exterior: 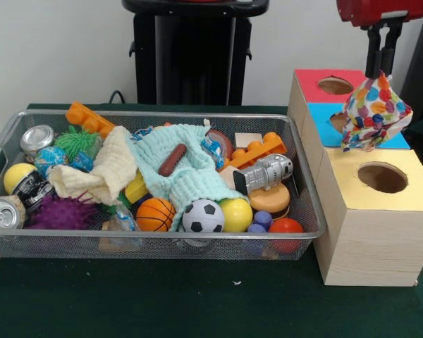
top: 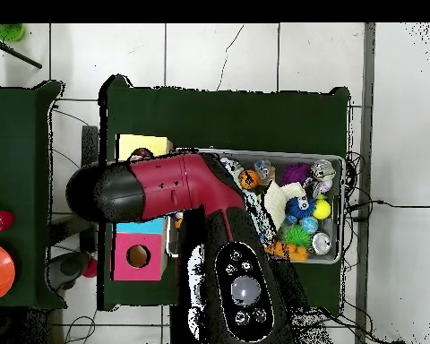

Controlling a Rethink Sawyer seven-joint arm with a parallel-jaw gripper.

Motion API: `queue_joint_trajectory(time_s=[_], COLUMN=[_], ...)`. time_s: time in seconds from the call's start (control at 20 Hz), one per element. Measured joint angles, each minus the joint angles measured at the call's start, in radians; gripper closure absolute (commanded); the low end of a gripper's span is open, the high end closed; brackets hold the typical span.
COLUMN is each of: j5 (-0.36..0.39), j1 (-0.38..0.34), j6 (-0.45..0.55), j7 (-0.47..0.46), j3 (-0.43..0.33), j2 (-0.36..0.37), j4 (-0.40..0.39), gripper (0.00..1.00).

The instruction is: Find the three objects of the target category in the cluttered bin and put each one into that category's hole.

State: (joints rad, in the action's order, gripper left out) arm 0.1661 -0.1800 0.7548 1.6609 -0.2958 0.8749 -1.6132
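Gripper (exterior: pixel 381 70) at upper right clenches a spotted cloth (exterior: pixel 374 113) above the blue hole (exterior: pixel 338 121); two cloths, cream (exterior: pixel 102 172) and mint (exterior: pixel 190 172), remain in the bin (exterior: pixel 307 204).

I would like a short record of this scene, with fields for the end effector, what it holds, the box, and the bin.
end effector: shut on the spotted cloth, above the box
held item: spotted cloth, hanging over the blue section
box: wooden box with red, blue and yellow tops, one hole each
bin: wire bin, left of the box, full of clutter
still in bin: cream cloth, mint cloth, soccer ball
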Motion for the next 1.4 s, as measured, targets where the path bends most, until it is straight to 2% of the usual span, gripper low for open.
queue_joint_trajectory(time_s=[0.9, 1.4], j5=[-0.076, -0.112], j1=[0.082, 0.113], j6=[0.0, 0.0], j7=[0.0, 0.0], j3=[0.098, 0.138], j2=[-0.051, -0.056], j4=[0.057, 0.134], gripper=[1.0, 1.0])
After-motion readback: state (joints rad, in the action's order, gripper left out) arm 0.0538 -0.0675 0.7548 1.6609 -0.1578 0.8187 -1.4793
